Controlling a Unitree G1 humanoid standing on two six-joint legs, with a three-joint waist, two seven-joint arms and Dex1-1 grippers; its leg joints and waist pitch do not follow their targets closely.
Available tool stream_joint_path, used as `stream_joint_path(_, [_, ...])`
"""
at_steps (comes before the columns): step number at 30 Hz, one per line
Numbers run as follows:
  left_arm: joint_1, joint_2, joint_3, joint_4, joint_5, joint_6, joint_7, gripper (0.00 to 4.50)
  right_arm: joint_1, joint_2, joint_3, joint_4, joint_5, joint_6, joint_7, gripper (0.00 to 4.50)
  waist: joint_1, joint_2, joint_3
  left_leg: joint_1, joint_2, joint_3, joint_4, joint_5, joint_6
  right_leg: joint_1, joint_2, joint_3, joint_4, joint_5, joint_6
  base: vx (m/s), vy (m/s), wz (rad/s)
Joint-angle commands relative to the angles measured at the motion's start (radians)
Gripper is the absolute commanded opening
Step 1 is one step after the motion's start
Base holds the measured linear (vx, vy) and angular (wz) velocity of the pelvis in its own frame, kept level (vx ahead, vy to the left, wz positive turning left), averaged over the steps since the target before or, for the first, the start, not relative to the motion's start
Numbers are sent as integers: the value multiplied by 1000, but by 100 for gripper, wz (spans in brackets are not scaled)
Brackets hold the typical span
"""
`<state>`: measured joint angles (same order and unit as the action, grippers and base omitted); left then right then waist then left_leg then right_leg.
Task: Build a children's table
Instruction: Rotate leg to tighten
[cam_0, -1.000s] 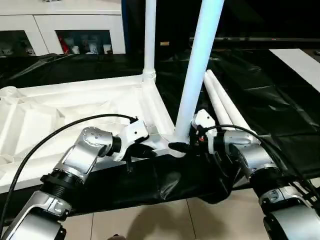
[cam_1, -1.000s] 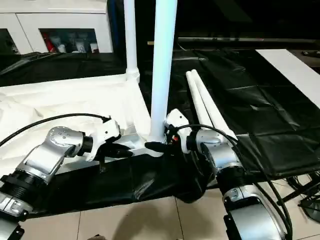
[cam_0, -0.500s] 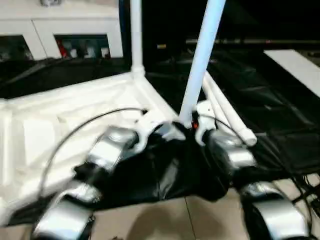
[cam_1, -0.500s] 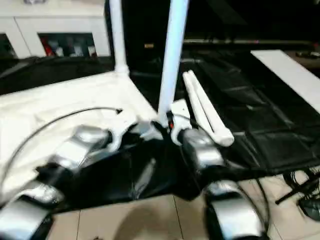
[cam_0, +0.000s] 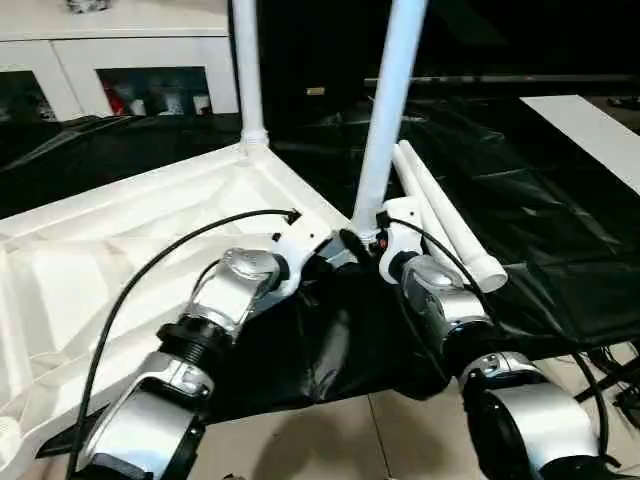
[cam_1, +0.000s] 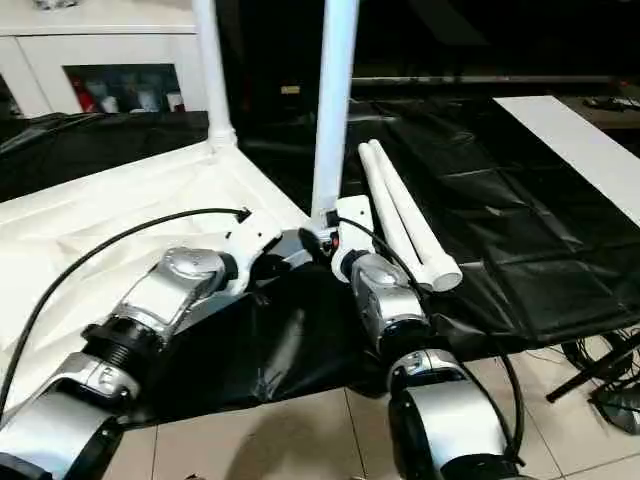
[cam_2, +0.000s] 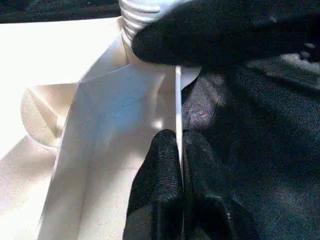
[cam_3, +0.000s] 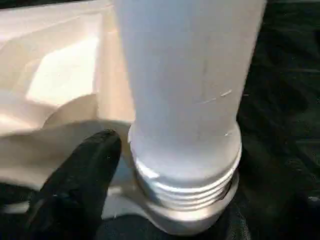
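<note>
I was seating the second leg (cam_0: 390, 110) in the near corner socket of the upturned tabletop (cam_0: 120, 250) on the black table; it stood nearly upright, threads showing. My left gripper (cam_2: 180, 165) pinched the tabletop's rim. The right gripper (cam_3: 150, 165) bracketed the leg's base loosely. Next: twist it home.

A work table (cam_0: 560, 270) draped in black cloth carries everything here, the cloth sagging in folds over its near edge above a tiled floor (cam_0: 330, 440). On the table's left half lies the white tabletop (cam_0: 120, 250), underside up (ribs showing), one corner reaching the near edge. Right of it, two loose white legs (cam_1: 405, 220) lie side by side, touching, their ends pointing toward the near edge. A white panel (cam_0: 590, 130) lies at the table's far right.
</note>
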<state>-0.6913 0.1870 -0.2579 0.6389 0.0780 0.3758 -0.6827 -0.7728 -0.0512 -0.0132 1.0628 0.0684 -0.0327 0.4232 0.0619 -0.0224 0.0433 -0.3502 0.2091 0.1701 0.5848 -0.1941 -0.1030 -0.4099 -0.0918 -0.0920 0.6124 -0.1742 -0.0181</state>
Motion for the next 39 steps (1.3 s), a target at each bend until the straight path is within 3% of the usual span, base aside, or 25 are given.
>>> stream_joint_path(1, [29,13,26,-36,-45,-42,-56,0,1,-10,44,-30,-12,11,109,408,7,-10,-62,-14,15,3,-64,-134,73,65,-56,47,-70,-212,-200,0,0,0])
stream_joint_path(5, [49,54,18,-77,-64,-41,-138,0,34,-73,90,-100,-31,23,253,408,8,-10,-64,-14,16,4,-59,-93,101,64,-52,48,-61,-139,-223,0,0,0])
stream_joint_path(6, [62,83,1,-97,-69,-49,-197,0,63,-116,124,-149,-43,12,350,408,8,-8,-65,-13,16,5,-58,-87,108,62,-50,48,-59,-115,-234,0,0,0])
stream_joint_path(8, [74,109,-16,-119,-79,-46,-256,0,79,-147,138,-180,-43,-11,409,408,10,-9,-64,-13,18,7,-57,-88,121,61,-51,49,-57,-93,-245,0,0,0])
stream_joint_path(11, [88,135,-35,-146,-87,-51,-325,0,90,-171,148,-209,-38,-24,459,408,11,0,-63,-9,20,6,-59,-116,106,60,-53,49,-60,-127,-251,0,0,0])
stream_joint_path(18, [109,171,-49,-198,-103,-45,-403,0,121,-187,167,-295,-2,9,575,408,26,1,-60,-3,23,7,-63,-145,87,57,-50,52,-59,-122,-254,0,0,0])
stream_joint_path(23, [116,181,-48,-211,-100,-42,-419,0,125,-193,172,-306,-2,22,605,408,25,-2,-62,-7,21,6,-63,-139,74,60,-51,52,-58,-127,-246,0,0,0])
stream_joint_path(35, [124,186,-49,-233,-103,-27,-426,0,126,-204,171,-299,-10,29,608,306,26,-3,-62,-6,20,6,-62,-127,74,60,-51,52,-58,-126,-243,0,0,0])
stream_joint_path(36, [125,187,-49,-233,-103,-28,-426,0,127,-203,172,-295,-13,26,603,295,25,-8,-63,-6,20,7,-61,-124,75,61,-50,52,-57,-122,-242,0,0,0])
stream_joint_path(39, [126,187,-48,-233,-101,-27,-426,0,131,-201,173,-282,-22,20,580,283,25,-6,-62,-7,19,6,-61,-119,77,60,-51,52,-57,-124,-241,0,0,0])
